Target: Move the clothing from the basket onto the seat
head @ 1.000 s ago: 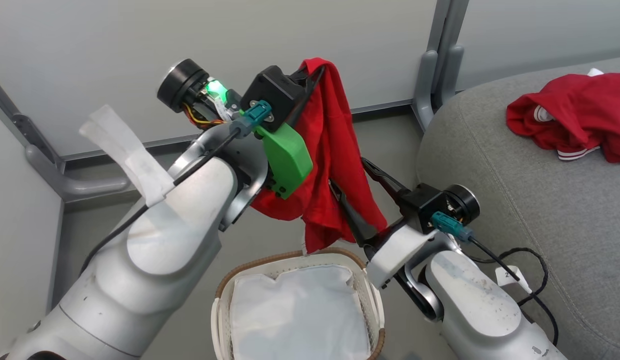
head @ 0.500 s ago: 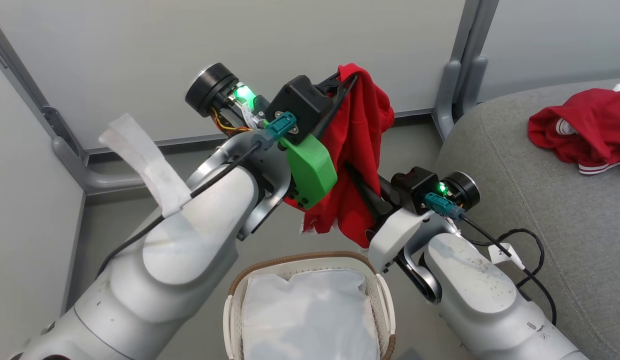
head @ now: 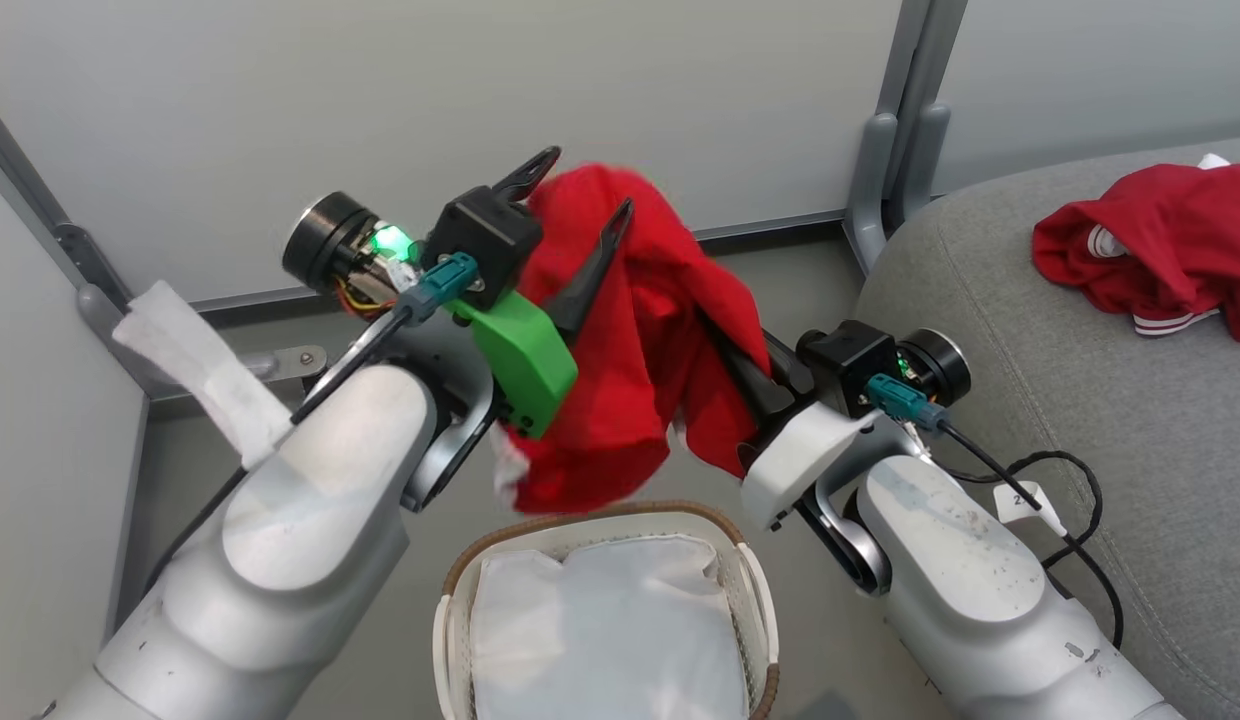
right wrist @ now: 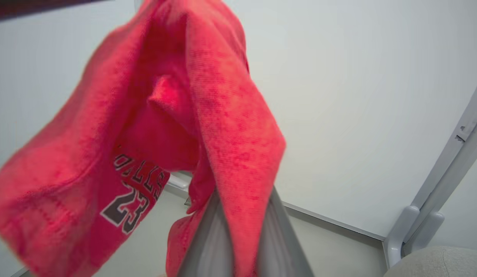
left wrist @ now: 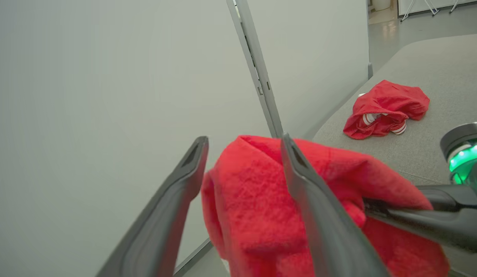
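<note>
**Red top held up over the basket**

The plain red garment (head: 630, 330) hangs bunched in the air. It is a soft knit, and one fold shows black lettering and a "23" in the right wrist view. Its lowest fold sits just above the brown rim of the basket (head: 580, 518), whose white liner (head: 600, 630) lies bare.

The right gripper (head: 740, 365) has its fingers pressed together on a fold of the cloth. The left gripper (head: 588, 180) stands spread wide. The cloth bulges up between its two fingers and lies against one, unclamped.

The striped garment (head: 1160, 240) lies crumpled on the grey seat (head: 1080, 420), well apart to the right.
</note>
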Robot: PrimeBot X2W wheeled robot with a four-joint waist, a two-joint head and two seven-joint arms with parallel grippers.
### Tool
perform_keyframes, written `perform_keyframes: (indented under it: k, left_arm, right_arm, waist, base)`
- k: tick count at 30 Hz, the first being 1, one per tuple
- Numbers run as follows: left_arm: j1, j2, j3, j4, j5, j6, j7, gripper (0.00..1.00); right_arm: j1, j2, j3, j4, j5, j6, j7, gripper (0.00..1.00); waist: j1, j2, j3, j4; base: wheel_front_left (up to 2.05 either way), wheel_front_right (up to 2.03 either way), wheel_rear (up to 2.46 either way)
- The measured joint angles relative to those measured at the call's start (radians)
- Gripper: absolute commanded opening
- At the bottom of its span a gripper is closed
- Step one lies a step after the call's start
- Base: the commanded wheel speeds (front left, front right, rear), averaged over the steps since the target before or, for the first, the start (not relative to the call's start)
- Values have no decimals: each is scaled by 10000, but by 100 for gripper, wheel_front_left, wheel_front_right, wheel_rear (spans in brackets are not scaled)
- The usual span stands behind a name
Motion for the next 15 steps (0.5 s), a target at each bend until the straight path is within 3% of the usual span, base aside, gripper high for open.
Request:
perform_keyframes:
  k: [8,15]
  left_arm:
    - [1271,174,54,341,-286,188,-961,100]
    - [2454,-132,-159,548,-500,408,-1735,100]
  right_arm:
    - [192,0,-1026,-280,-416,0,0,0]
    - [824,4,-2186,-568,-1204,0,0,0]
  waist:
    - [0,0,85,-130]
    - [0,0,190,-187]
  base:
    - [0,0,0]
    - [0,0,0]
